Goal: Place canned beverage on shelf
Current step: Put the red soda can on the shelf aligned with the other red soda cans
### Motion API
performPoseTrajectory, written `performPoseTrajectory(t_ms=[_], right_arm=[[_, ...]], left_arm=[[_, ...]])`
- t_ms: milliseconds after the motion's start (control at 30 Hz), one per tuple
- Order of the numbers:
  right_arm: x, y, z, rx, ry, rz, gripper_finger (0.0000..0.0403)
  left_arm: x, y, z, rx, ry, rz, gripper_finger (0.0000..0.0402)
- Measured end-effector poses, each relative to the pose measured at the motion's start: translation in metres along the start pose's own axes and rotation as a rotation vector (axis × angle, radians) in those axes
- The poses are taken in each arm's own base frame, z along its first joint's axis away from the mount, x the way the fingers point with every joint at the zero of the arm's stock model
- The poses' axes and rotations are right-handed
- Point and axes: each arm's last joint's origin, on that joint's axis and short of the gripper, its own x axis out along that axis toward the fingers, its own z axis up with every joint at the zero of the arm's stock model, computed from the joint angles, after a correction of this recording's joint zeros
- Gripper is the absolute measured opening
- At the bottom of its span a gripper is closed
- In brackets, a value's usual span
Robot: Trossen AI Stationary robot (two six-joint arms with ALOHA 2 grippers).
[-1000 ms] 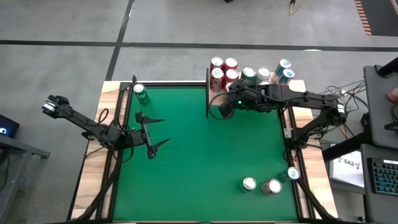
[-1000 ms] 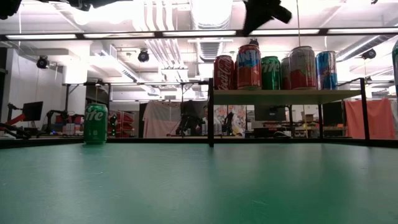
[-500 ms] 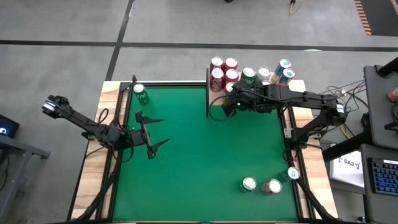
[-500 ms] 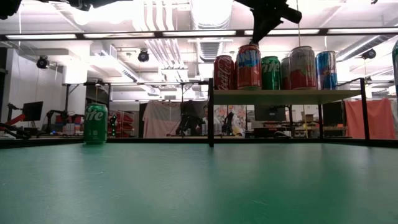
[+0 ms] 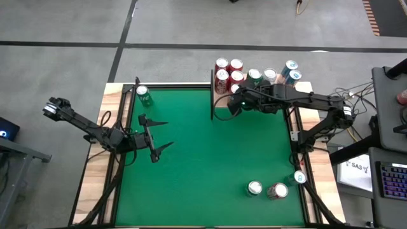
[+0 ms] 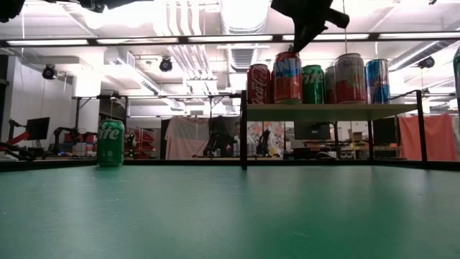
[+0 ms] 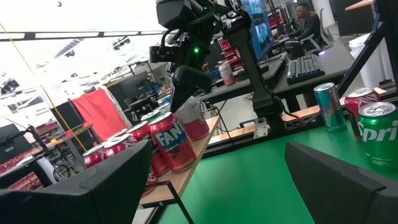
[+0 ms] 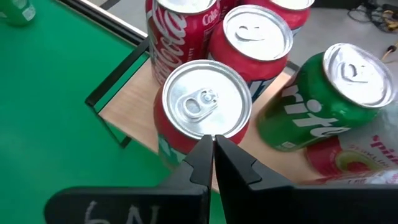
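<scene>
The shelf (image 6: 330, 111), a light-wood board on black posts, stands at the table's far edge and carries several upright cans. At its near left corner stands a red can (image 8: 202, 106) (image 6: 287, 75). My right gripper (image 8: 211, 142) (image 6: 295, 47) is shut and slants down, with its tips at the near rim of that can's top. My left gripper (image 5: 159, 135) (image 7: 217, 180) waits open and level over the table's left side, holding nothing. My right gripper's shut fingertips (image 8: 204, 149) stand at the near edge of the red can's top rim (image 8: 208, 132), slanting down from the table's near side. I cannot tell whether they touch it. The can stands upright on the shelf.
A green can (image 5: 143, 95) (image 6: 110, 142) stands alone at the table's far left corner. Three more cans (image 5: 254, 187) (image 5: 278, 191) (image 5: 299, 178) stand near the front right corner. The green felt between them is bare.
My right gripper has tipped downward, staying shut, and its fingertips have swung down toward the top of the red can at the shelf's near left corner. The cans have kept still.
</scene>
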Motion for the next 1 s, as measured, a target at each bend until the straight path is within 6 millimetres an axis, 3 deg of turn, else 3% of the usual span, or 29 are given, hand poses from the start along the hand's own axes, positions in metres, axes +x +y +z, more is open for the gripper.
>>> performPoseTrajectory(t_ms=[433,800,1000], right_arm=[[-0.004,0.007,0.013,0.014,-0.115,0.042,0.0009],[0.025,0.026,0.018,-0.058,-0.128,0.032,0.0009],[0.026,0.028,0.017,-0.065,-0.121,0.036,0.0009]], left_arm=[[0.000,0.000,0.000,0.000,0.000,0.000,0.0351],[0.000,0.000,0.000,0.005,0.002,-0.001,0.0351],[0.000,0.000,-0.001,0.009,0.006,-0.003,0.0351]])
